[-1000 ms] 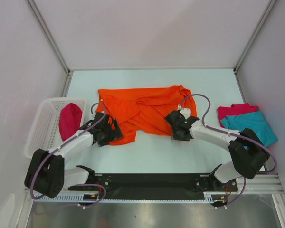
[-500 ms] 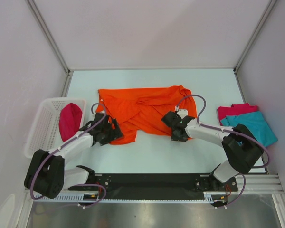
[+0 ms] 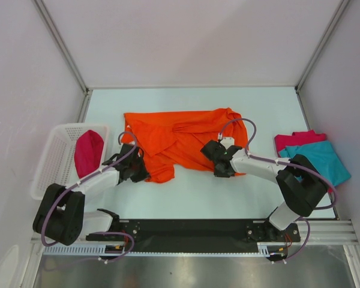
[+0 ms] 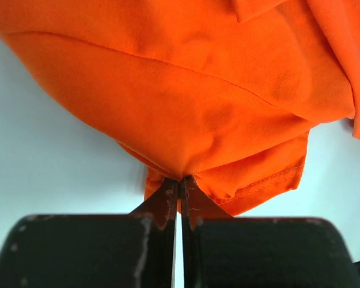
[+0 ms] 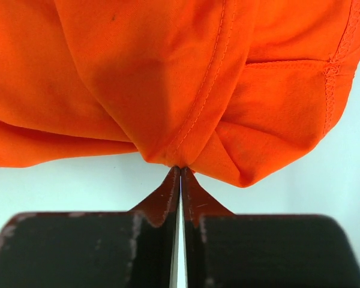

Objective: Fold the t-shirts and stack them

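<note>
The bright orange t-shirt (image 3: 183,141) lies rumpled across the middle of the table. My left gripper (image 3: 139,170) is shut on its near-left hem (image 4: 228,180), the cloth bunching at the fingertips (image 4: 180,180). At the shirt's near-right edge my right gripper (image 3: 219,163) is shut on a pinched fold (image 5: 180,162). A teal t-shirt (image 3: 315,159) lies folded on top of a crimson one (image 3: 297,141) at the right. Another crimson t-shirt (image 3: 88,152) sits in the basket.
The white mesh basket (image 3: 51,162) stands at the left edge of the table. The cage walls close in on both sides and at the back. The black rail (image 3: 192,228) with both arm bases runs along the near edge.
Both grippers went from open to shut, each pinching an edge of the orange t-shirt. The right gripper also shifted a little left.
</note>
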Tool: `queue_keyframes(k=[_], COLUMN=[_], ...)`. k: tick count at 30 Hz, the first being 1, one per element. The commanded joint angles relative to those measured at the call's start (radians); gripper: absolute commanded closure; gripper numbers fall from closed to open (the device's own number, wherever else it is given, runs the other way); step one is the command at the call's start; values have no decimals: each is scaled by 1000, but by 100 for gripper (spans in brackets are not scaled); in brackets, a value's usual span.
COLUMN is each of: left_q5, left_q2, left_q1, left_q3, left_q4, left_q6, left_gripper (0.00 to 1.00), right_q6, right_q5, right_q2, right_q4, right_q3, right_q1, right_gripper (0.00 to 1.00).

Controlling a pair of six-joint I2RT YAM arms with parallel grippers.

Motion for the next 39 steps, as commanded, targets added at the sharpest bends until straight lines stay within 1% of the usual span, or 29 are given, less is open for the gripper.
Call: queue_keyframes(k=[1, 5, 9, 10, 16, 18, 20, 21, 27, 31, 32, 35, 39], left_q5=[24, 19, 11, 10, 2, 4, 2, 4, 31, 48, 56, 85, 94], left_q2=[-2, -14, -35, -54, -149, -167, -195, -215, -264, -290, -296, -305, -313], left_q1=[-4, -6, -6, -6, -4, -3, -1, 5, 72, 135, 167, 216, 238], left_q3=[-2, 8, 40, 47, 135, 181, 208, 234, 299, 305, 304, 302, 320], left_q4=[21, 6, -30, -56, -169, -203, -249, -275, -356, -384, -384, -395, -407], left_q6=[11, 16, 27, 31, 40, 42, 45, 47, 74, 93, 96, 117, 133], left_gripper=[100, 100, 100, 100, 100, 100, 100, 100, 100, 100, 100, 100, 100], right_q6=[11, 12, 40, 46, 115, 150, 167, 164, 141, 121, 115, 88, 77], right_q5=[43, 87, 168, 213, 397, 476, 509, 529, 561, 577, 577, 569, 537], right_q2=[-14, -48, -88, -100, -193, -227, -253, -284, -350, -391, -397, -402, -385], right_q4=[-7, -15, -62, -74, -192, -275, -327, -337, -403, -421, -417, -400, -381], right_q3=[29, 30, 53, 57, 90, 103, 113, 112, 109, 96, 93, 87, 90], right_q1=[13, 33, 64, 68, 101, 95, 84, 59, -56, -129, -140, -157, -153], right_gripper=[100, 100, 100, 100, 100, 100, 100, 100, 100, 100, 100, 100, 100])
